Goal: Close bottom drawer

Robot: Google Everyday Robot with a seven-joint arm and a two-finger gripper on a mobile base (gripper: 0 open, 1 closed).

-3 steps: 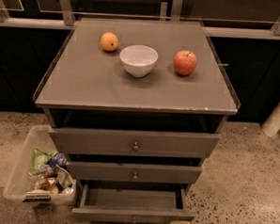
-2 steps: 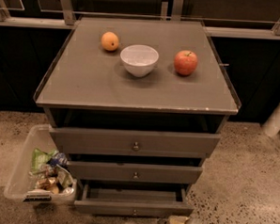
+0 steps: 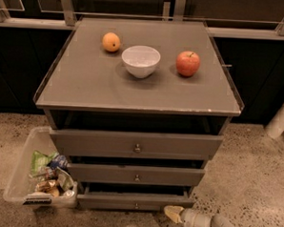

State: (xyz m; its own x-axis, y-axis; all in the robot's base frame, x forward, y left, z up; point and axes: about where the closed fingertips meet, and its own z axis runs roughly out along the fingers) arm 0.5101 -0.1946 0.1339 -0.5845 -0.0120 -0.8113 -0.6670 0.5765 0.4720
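The bottom drawer (image 3: pixel 128 201) is the lowest of three dark grey-brown fronts on the cabinet, with a small round knob (image 3: pixel 136 206). It stands out only a little, with a narrow dark gap above its front. My gripper (image 3: pixel 173 213) is low on the floor at the drawer front's right end, its yellowish tip close against the front. The pale arm (image 3: pixel 212 225) runs off to the lower right.
The top drawer (image 3: pixel 136 144) and middle drawer (image 3: pixel 137 174) also stand slightly out. On the cabinet top are an orange (image 3: pixel 111 41), a white bowl (image 3: pixel 141 61) and a red apple (image 3: pixel 188 63). A clear bin of snack packs (image 3: pixel 39 177) stands at the left. A white post (image 3: pixel 281 118) is at the right.
The bottom drawer has slid inward, so less of its open interior shows. My gripper has moved forward with it toward the cabinet.
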